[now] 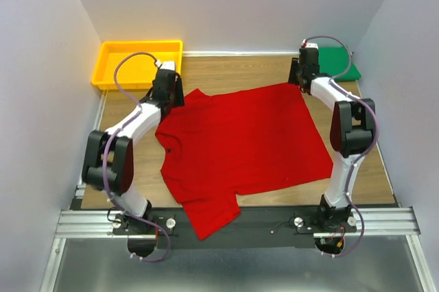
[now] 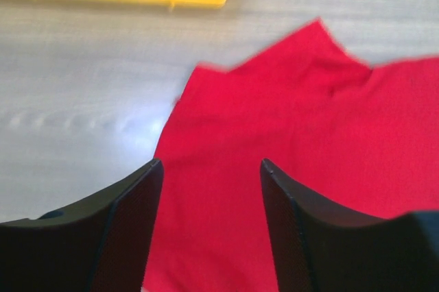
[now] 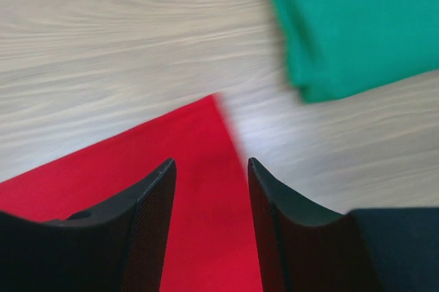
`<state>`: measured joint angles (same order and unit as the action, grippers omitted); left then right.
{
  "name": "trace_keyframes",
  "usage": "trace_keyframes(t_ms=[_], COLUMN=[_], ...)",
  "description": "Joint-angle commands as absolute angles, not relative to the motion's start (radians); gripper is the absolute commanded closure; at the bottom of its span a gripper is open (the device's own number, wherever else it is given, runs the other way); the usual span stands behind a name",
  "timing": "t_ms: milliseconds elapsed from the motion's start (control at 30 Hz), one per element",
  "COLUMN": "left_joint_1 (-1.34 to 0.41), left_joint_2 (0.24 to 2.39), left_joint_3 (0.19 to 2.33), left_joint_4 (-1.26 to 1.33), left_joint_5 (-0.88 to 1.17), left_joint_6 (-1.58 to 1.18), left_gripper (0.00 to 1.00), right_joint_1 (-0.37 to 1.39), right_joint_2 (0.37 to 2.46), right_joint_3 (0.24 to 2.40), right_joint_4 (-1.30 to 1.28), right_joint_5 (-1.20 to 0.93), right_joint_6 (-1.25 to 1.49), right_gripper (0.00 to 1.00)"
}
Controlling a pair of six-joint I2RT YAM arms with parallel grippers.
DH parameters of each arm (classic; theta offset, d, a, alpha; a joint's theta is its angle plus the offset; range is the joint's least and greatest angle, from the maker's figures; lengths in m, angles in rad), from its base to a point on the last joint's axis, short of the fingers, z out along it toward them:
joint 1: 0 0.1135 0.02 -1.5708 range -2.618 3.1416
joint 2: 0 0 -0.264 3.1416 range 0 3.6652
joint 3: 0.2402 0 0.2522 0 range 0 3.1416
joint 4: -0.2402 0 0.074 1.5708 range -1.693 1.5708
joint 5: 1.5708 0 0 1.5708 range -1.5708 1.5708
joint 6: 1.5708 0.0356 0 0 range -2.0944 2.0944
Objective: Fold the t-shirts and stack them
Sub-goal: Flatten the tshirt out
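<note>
Your red t-shirt (image 1: pixel 247 141) lies spread flat across the middle of the table (image 1: pixel 240 73), one sleeve reaching over the near edge, while the green t-shirt (image 1: pixel 341 63) sits folded at the far right corner. You have the left gripper (image 2: pixel 209 165) over the far-left sleeve and the right gripper (image 3: pixel 209 162) over the shirt's far-right corner, both with jaws apart and gripping nothing. The yellow tray (image 1: pixel 137 43) sits at the far left, apart from the red cloth.

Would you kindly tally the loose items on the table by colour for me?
Red: 1, the red t-shirt
Green: 1, the green t-shirt
Yellow: 1, the yellow tray
Total: 3
</note>
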<state>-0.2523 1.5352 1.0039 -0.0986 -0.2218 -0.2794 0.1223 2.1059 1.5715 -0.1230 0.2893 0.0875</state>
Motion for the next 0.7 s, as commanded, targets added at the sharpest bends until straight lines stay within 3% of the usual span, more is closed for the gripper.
trace_keyframes(t_ms=[0,67,100,167,200,667], left_joint_1=[-0.271,-0.282,-0.296,-0.313,-0.325,-0.333], left_joint_2=[1.695,1.784,1.807,1.861,1.899,2.184], left_joint_3=[1.190,1.251,1.302,1.342,1.382,1.627], left_joint_4=[-0.195,-0.242,-0.248,-0.258,-0.262,-0.353], left_joint_5=[-0.193,-0.199,-0.201,-0.202,-0.206,-0.204], left_joint_6=[-0.270,-0.270,-0.267,-0.261,-0.258,-0.264], left_gripper=[0.39,0.44,0.53,0.55,0.63,0.68], right_joint_1=[0.124,0.124,0.123,0.124,0.123,0.091], right_joint_2=[2.002,1.981,1.973,1.960,1.951,1.931], right_joint_3=[1.456,1.385,1.362,1.296,1.280,1.115], right_joint_4=[-0.106,-0.103,-0.094,-0.081,-0.077,-0.025], right_joint_5=[-0.024,-0.075,-0.101,-0.104,-0.101,-0.133], right_joint_6=[0.330,0.377,0.399,0.408,0.407,0.437], right_gripper=[0.47,0.48,0.48,0.48,0.48,0.48])
